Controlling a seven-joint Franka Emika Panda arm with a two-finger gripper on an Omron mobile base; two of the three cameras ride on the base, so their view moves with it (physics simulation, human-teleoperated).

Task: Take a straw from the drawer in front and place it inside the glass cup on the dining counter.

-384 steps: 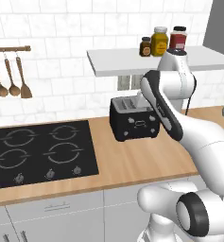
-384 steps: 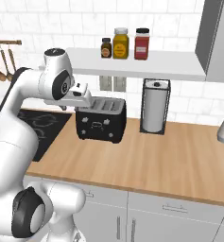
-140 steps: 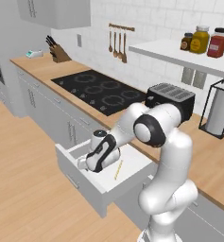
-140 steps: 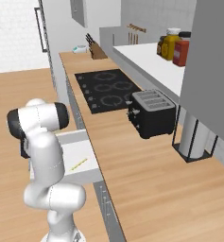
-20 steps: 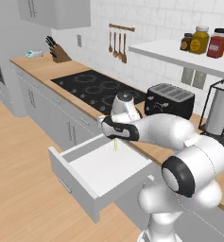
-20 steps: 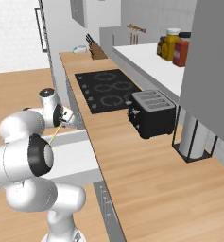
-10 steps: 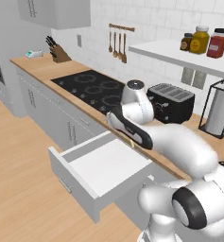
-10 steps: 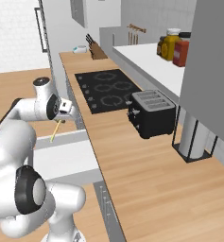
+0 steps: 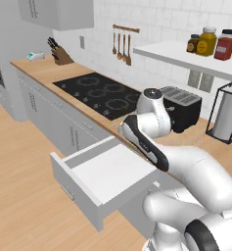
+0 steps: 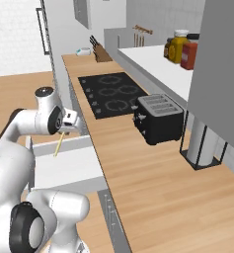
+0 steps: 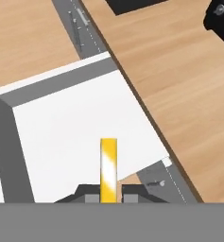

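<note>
We have the straw [image 10: 58, 144] pinched in the hand [image 11: 108, 196], hanging below it over the open drawer [image 9: 106, 171]. Next we carry it slowly, keep it vertical, and clear the surface [image 10: 143, 163] edge beside us.

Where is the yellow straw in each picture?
Left base view: I cannot make it out; the arm covers the spot above the drawer.
Right base view: the straw hangs slanted from the gripper, left of middle, above the drawer.
Hand view: bottom middle, upright between the fingertips, over the white drawer floor.
Shared landmark: the open drawer.
</note>
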